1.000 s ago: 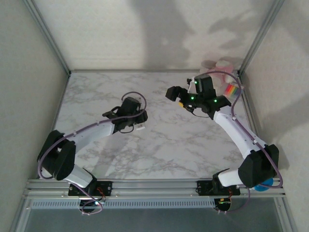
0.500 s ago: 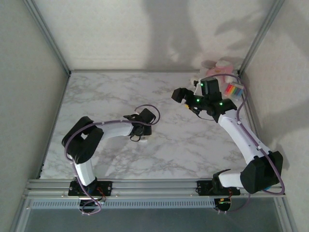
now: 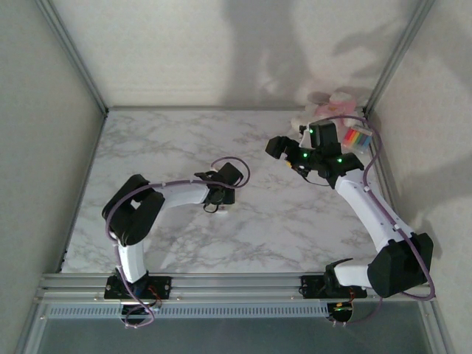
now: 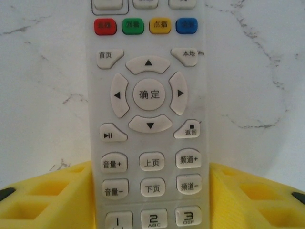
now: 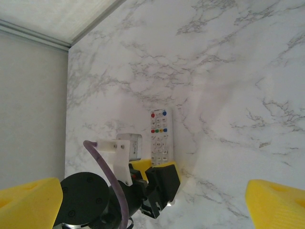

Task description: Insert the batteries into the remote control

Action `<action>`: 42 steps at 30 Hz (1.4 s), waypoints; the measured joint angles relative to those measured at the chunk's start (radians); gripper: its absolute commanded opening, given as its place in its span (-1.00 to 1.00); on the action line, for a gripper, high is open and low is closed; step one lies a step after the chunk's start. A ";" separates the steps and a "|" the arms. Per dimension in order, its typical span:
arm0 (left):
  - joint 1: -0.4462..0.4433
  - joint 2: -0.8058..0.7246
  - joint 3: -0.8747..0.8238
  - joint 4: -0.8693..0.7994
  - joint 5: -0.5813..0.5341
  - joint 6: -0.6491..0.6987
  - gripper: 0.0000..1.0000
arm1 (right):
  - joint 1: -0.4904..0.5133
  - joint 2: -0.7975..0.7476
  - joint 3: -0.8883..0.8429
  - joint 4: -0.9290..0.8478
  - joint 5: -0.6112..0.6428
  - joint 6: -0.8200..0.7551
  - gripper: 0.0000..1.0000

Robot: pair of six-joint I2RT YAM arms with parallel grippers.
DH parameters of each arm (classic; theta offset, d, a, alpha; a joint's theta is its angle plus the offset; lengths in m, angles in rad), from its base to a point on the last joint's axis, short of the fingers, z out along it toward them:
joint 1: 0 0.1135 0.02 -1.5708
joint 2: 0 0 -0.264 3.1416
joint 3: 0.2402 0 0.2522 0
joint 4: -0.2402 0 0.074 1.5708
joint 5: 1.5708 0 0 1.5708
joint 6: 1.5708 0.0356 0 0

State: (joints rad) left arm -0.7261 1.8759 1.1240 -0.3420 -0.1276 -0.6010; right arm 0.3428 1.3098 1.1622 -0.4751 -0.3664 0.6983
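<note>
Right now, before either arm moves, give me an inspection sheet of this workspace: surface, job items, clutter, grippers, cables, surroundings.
Surface: white, grey-veined marble-pattern tabletop; no spills seen.
Job's things: slim white plastic remote control with grey buttons, lying flat, buttons up.
Clutter: multicoloured striped pack and a blurred pink-and-white item at the far right corner.
Grippers: left gripper closed against both long edges of the remote control's number-pad end; right gripper wide open, holding nothing.
Cables: purple cable looped at the left wrist; another runs along the right arm.
Surroundings: pale walls and aluminium frame posts.
</note>
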 measured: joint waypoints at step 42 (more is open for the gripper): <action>0.742 -0.614 -0.735 0.753 -0.361 0.315 0.99 | -0.086 0.022 -0.683 0.785 0.916 -0.652 0.98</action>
State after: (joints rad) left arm 0.0162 1.2621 0.3885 0.4110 -0.4889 -0.2855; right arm 0.2569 1.3315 0.4793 0.3103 0.5491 0.0467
